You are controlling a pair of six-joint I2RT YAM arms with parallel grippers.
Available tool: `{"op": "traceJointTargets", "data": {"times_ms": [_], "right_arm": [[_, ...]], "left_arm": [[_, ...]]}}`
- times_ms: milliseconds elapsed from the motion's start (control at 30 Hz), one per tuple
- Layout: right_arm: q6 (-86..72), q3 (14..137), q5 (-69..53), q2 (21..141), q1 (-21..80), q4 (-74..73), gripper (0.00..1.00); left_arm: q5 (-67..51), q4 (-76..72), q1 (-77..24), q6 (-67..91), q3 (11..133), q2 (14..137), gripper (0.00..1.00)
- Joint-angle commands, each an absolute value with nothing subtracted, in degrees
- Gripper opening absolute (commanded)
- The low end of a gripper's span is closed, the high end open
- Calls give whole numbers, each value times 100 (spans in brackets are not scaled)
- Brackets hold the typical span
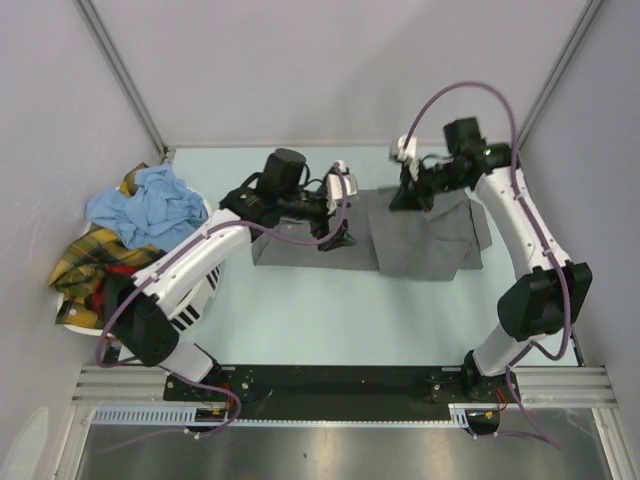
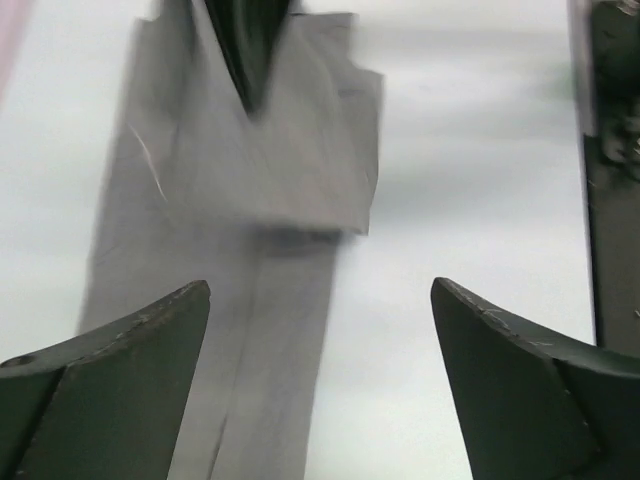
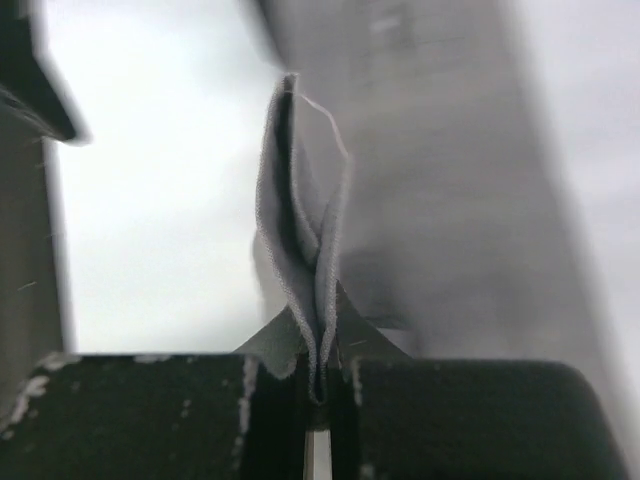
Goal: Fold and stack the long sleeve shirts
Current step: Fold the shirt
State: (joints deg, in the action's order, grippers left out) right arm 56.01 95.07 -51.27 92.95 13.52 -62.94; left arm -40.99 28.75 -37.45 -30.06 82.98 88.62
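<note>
- Step in hand, by the look of it: folding the grey shirt (image 1: 425, 245) across itself on the table (image 1: 300, 315).
- Right gripper (image 1: 408, 196) clamped on a doubled edge of that shirt at its far side, with the cloth pinched between both fingers and raised well up.
- Left gripper (image 2: 320, 290) spread wide, with nothing between its 2 fingers, hovering over the shirt's left strip, which lies just below and ahead.
- Best done by lowering the left fingers onto a matching edge, closing firmly, then carrying both edges over together, level and slow, to avoid a skewed crease.
- Worth keeping the right pinch deep: thin hem, likely to slip.
- Light blue shirt (image 1: 150, 205) and yellow plaid shirt (image 1: 85, 265) heaped at the table's left, well apart from both grippers.
</note>
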Motion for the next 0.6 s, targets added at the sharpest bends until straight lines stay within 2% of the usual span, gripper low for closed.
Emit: {"op": "traceJointTargets", "data": {"times_ms": [0,167,233,433,567], "right_arm": [[5361,11316,-5220,10156,704,-5808,0],[6106,13933,-5195,11590,483,-6275,0],[6275,14342,-5011,12021,483,-6171,0],[6513,13782,-4414,12155,589,-4511,0],[6320,13553,-4097,12208,624,-3737,0]], "left_arm": [[-3174,1688,-3437,-2364,7920,7814,100],[-2506,1557,-3349,-2268,7682,7462,99],[-2137,1372,-3331,-2241,7349,7225,100],[-532,712,-3314,-1583,6654,6803,99],[-79,861,-3279,-1538,6443,6671,99]]}}
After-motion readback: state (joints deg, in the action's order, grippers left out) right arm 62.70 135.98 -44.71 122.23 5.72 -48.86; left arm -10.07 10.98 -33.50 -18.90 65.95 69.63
